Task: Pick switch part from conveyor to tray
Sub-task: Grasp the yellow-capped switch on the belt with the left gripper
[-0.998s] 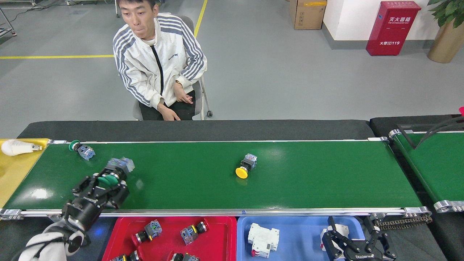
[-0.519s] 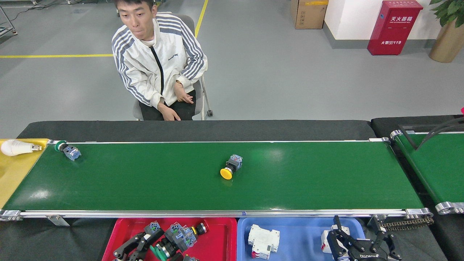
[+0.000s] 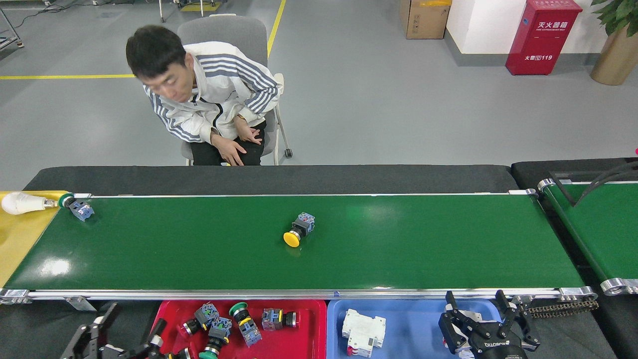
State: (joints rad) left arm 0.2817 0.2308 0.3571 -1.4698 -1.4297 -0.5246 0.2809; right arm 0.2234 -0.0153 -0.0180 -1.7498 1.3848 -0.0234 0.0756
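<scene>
Since half a second ago the left tool (image 3: 122, 331) has let go of the green-capped switch part (image 3: 244, 322), which now lies in the red tray (image 3: 314, 319) among the other switch parts, while the tool sits off the tray's left edge with its fingers spread wide and nothing between them. Both parts on the belt have also drifted left. The yellow-capped switch part (image 3: 298, 230) is around the middle of the conveyor (image 3: 398, 244), lying on its side with the yellow cap facing the near rail. The other green-capped switch part (image 3: 76, 206) is right at the far-left corner of the belt, its cap just beside the metal base of a white light bulb (image 3: 25, 203) that rests on the yellow surface (image 3: 20, 239) past the belt end.

The right tool (image 3: 478, 309) hangs over the right part of the blue tray (image 3: 398, 311), fingers apart, not gripping anything; something white sits under it but I can't make out what. A white circuit breaker (image 3: 362, 332) lies in the left part of that blue tray.

Behind the conveyor a person in a white striped jacket (image 3: 219, 99) sits on a grey chair (image 3: 224, 32), leaning to one side with hands on their lap. A second green belt (image 3: 598, 224) angles off at the right edge. Back on the floor there's a red fire-extinguisher box (image 3: 542, 36), a cardboard box (image 3: 422, 19) and a potted plant (image 3: 615, 45).
</scene>
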